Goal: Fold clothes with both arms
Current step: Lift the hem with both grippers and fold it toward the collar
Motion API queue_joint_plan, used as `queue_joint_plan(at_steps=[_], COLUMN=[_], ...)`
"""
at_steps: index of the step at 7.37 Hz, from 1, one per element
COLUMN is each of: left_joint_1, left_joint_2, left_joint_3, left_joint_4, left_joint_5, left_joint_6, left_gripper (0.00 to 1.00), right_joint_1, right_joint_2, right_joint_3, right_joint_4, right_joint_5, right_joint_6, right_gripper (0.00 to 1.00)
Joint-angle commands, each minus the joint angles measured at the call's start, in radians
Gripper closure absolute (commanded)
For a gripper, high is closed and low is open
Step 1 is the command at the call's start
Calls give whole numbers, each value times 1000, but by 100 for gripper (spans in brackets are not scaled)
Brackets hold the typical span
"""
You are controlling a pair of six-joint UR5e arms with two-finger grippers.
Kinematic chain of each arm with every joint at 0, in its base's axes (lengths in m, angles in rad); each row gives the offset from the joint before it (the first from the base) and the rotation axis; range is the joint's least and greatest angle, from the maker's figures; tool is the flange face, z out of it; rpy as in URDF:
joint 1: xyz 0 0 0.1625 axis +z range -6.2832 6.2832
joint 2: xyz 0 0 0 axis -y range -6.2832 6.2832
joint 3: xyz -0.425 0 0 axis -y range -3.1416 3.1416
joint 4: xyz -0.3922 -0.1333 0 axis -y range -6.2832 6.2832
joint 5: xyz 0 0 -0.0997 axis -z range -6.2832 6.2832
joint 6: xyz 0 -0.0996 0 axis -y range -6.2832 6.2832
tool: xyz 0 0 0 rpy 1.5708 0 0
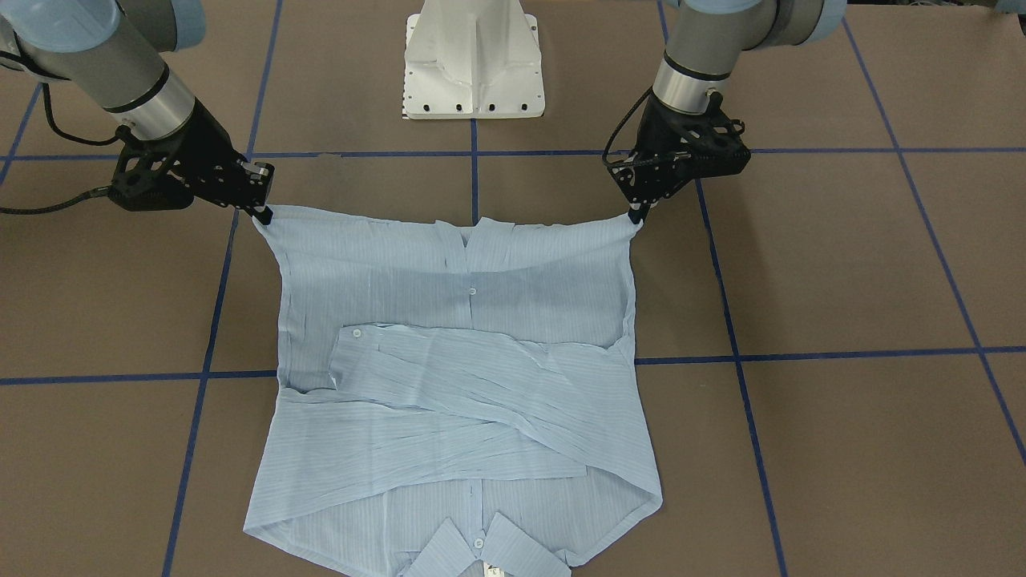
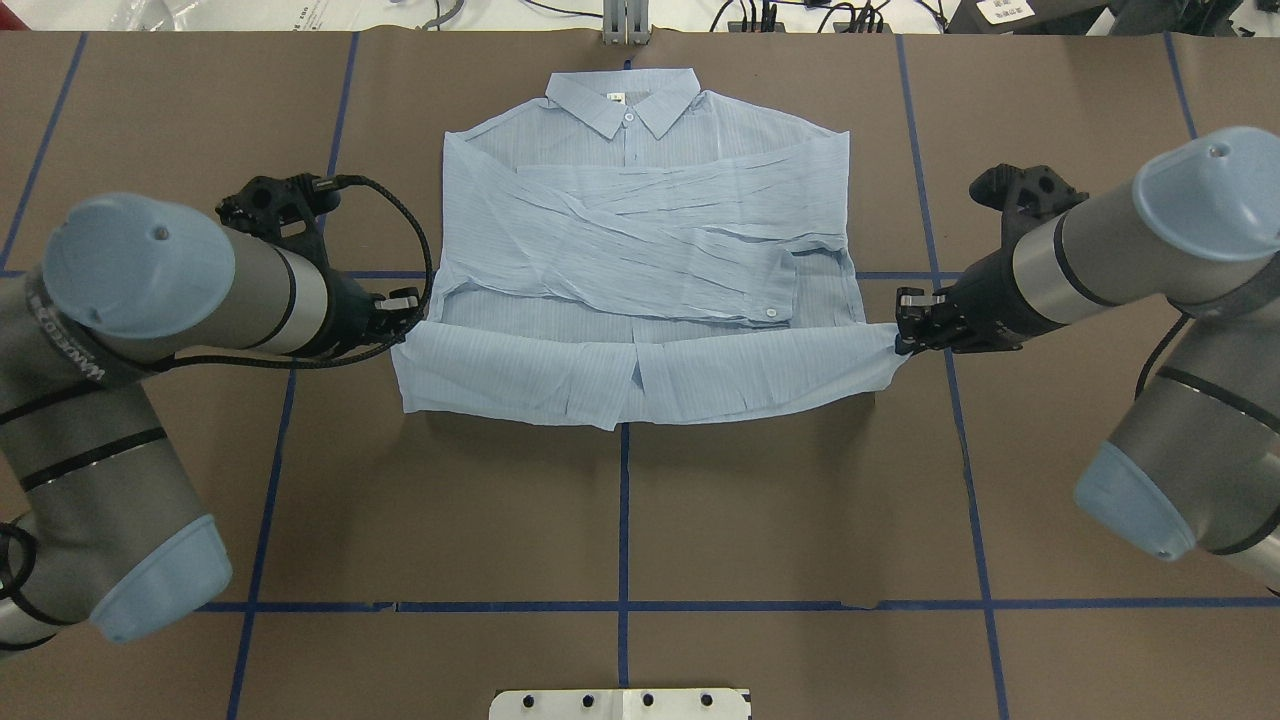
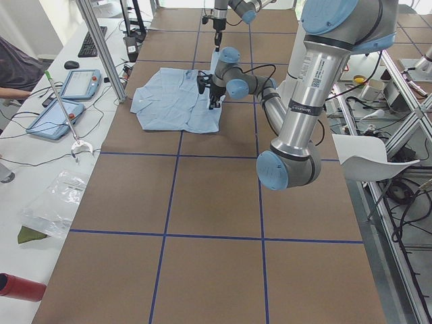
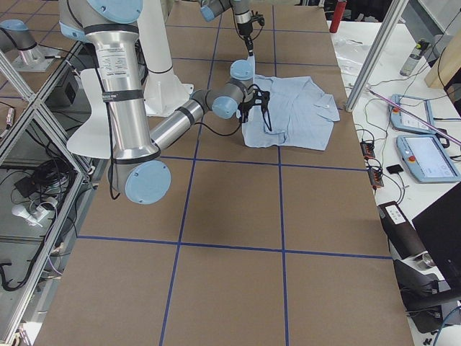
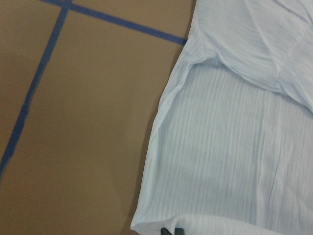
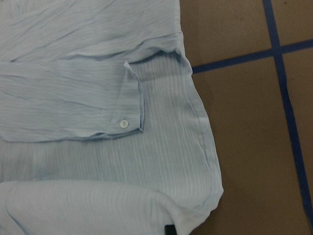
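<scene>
The pale blue striped shirt (image 2: 640,240) lies flat on the brown table, collar (image 2: 622,100) at the far side, with both sleeves folded across its front. Its near hem is lifted but not yet doubled over toward the collar. My left gripper (image 2: 405,315) is shut on the hem's left corner, and it appears on the right in the front-facing view (image 1: 637,215). My right gripper (image 2: 905,335) is shut on the other corner (image 1: 263,213). Both wrist views look down on the shirt (image 5: 234,147) (image 6: 98,98), with a cuff button (image 6: 123,123) in the right one.
The white pedestal base (image 1: 473,64) stands on the robot's side of the shirt. Blue tape lines (image 2: 622,520) grid the brown table. A side bench holds tablets (image 3: 81,84), and a person's arm (image 3: 17,67) rests at its edge. A red cylinder (image 3: 20,287) lies nearby.
</scene>
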Motion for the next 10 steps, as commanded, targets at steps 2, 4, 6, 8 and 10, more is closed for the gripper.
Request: queue_joint_plan(at_steps=[2, 4, 6, 8, 10], left_joint_1=[-133, -214, -266, -276, -280], left_joint_2=[-88, -176, -239, -334, -364], left_joint_3=[242, 446, 619, 810, 902], left_joint_4=[-241, -382, -511, -628, -688], left_joint_5=[-71, -120, -166, -166, -165], left_joint_6=[18, 38, 72, 72, 72], left_gripper=[100, 100, 100, 100, 100], right_joint_1=[123, 172, 201, 206, 210], right_joint_2=[232, 384, 507, 604, 613], right_joint_3=[-229, -422, -634, -811, -937], right_joint_4=[5, 8, 14, 19, 117], right_joint_5=[28, 30, 30, 25, 17], right_joint_6=[1, -17, -66, -117, -134], right_gripper=[100, 100, 100, 100, 100])
